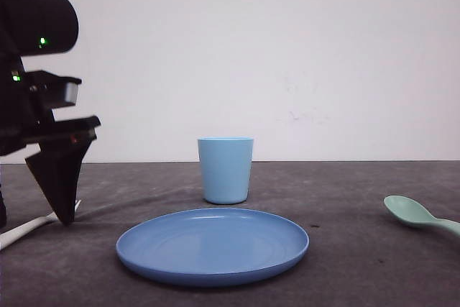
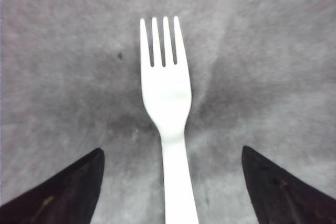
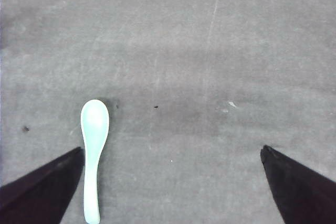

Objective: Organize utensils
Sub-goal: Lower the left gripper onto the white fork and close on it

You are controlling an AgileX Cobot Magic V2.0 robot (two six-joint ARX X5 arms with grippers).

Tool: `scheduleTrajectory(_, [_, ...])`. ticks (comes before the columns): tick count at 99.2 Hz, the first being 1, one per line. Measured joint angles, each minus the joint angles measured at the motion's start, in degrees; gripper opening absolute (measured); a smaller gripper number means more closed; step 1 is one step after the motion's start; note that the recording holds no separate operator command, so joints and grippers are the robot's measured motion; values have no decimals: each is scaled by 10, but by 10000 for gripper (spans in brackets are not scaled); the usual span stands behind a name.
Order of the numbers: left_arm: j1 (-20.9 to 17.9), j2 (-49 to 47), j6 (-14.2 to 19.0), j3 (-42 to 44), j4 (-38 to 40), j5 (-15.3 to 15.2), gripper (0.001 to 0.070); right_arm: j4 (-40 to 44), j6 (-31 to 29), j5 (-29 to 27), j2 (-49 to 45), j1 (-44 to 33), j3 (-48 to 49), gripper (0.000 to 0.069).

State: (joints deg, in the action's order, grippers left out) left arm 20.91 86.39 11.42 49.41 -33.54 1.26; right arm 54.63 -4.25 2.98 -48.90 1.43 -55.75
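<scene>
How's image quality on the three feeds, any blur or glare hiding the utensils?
Front view: even light, no glare; fork and spoon cut by the frame edges. Left wrist view: soft, blurred at the edges, the fork slightly overexposed. Right wrist view: sharp enough, the spoon clear.

The left arm is reaching down at the left side of the front view, its black wrist housing showing small green lights, and the left gripper (image 1: 63,210) is pointing straight down with its tips just above the table. In the left wrist view its two dark fingers (image 2: 68,192) are standing spread wide apart. The right gripper (image 3: 170,187) is likewise hanging with its fingers (image 3: 299,187) parted widely.
</scene>
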Motion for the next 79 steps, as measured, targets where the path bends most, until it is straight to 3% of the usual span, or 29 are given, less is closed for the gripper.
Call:
scheduleTrajectory(28, [4, 18, 2, 8, 0, -12, 492, 0, 0, 0, 0, 0, 0, 680])
scheduleTrajectory(53, [5, 21, 2, 8, 3, -25, 198, 3, 0, 0, 0, 0, 0, 680])
scheduleTrajectory(79, [7, 21, 2, 9, 6, -14, 42, 3, 0, 0, 0, 0, 0, 680])
